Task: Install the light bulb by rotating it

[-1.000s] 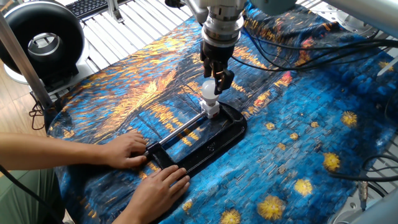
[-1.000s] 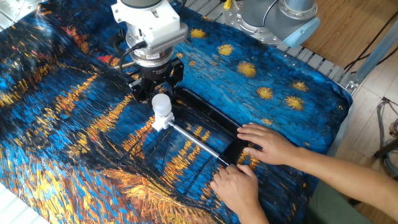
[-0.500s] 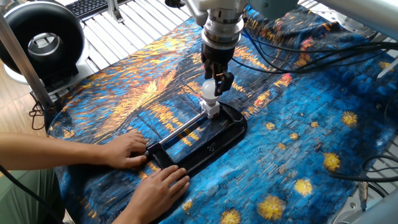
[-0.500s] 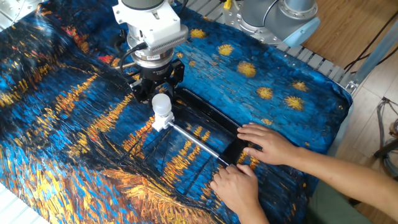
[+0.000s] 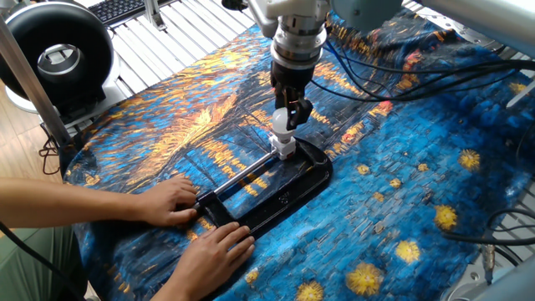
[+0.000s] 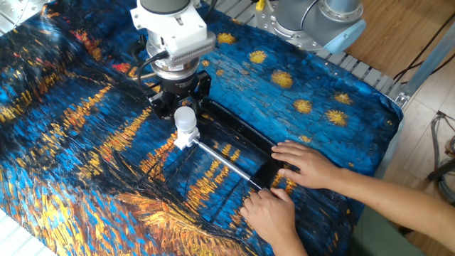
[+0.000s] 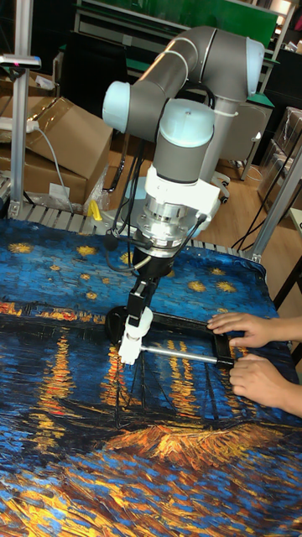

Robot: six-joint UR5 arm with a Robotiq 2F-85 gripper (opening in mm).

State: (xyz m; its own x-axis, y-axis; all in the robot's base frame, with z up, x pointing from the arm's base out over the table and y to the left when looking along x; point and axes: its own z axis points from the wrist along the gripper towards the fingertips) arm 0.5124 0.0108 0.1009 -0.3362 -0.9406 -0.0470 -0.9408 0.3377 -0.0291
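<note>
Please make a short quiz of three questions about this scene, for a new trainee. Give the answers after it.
1. True or false: the light bulb lies loose on the cloth, far from the gripper.
2. What presses the black frame down? A) two human hands B) a clamp C) a second robot arm
3. Fill in: the bulb stands upright on the white ____ block.

Key
1. False: it stands at the frame's end, with the gripper's fingers around it.
2. A
3. socket
</note>
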